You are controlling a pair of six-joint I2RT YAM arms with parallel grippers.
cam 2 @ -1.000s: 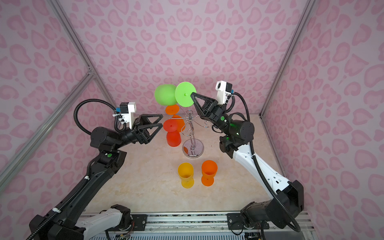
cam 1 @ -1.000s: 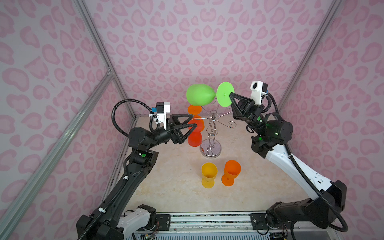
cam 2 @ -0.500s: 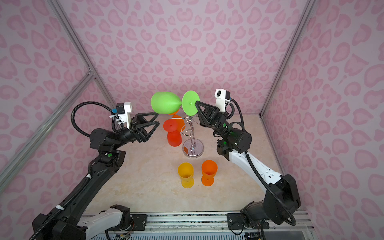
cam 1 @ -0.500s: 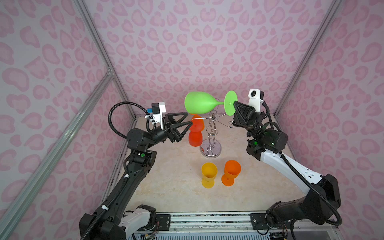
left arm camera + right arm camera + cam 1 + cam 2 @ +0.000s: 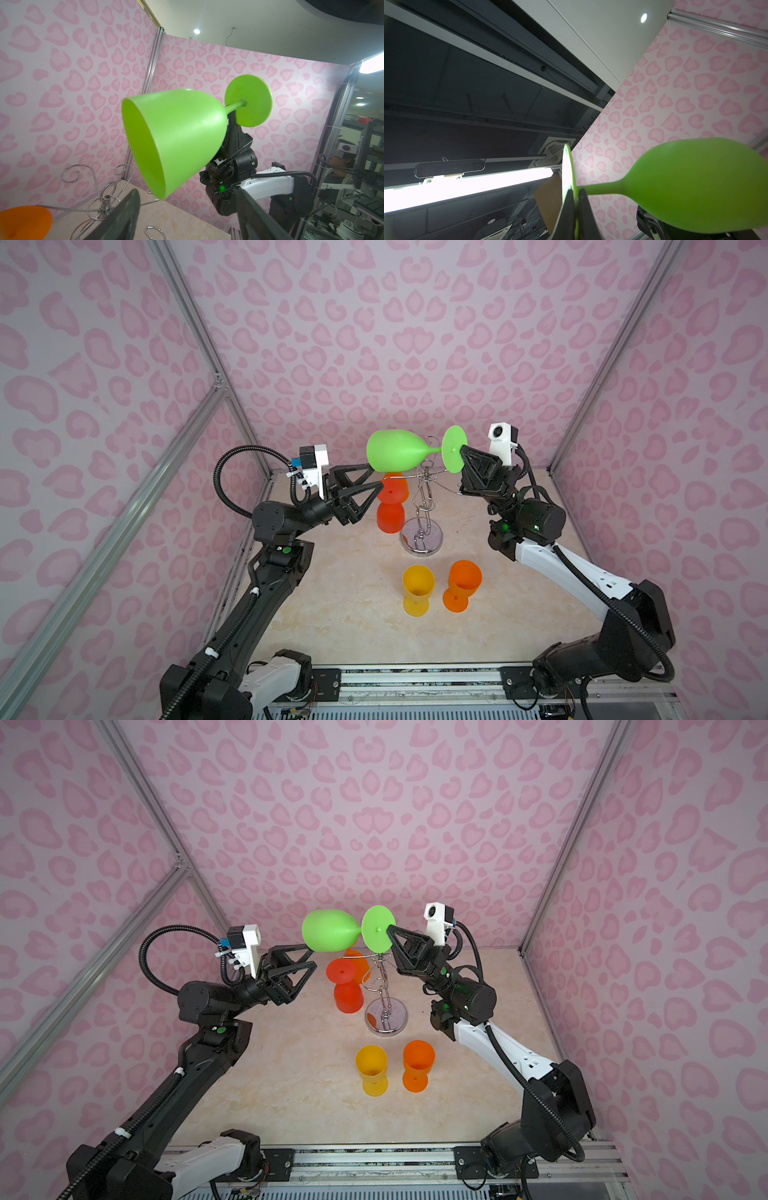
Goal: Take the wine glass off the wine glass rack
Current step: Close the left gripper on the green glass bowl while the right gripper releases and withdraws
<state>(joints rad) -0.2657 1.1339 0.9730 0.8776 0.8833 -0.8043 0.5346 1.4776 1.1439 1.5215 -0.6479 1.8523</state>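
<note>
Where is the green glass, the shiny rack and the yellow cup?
green wine glass (image 5: 390, 450): in a top view, on its bowl.
wine glass rack (image 5: 432, 543): in a top view, on its round base.
yellow cup (image 5: 417, 598): in a top view, on its outer side.

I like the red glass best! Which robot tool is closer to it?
Left. The left tool is open right beside the red glass; the right tool is across the rack, pinching the green glass by its foot.
</note>
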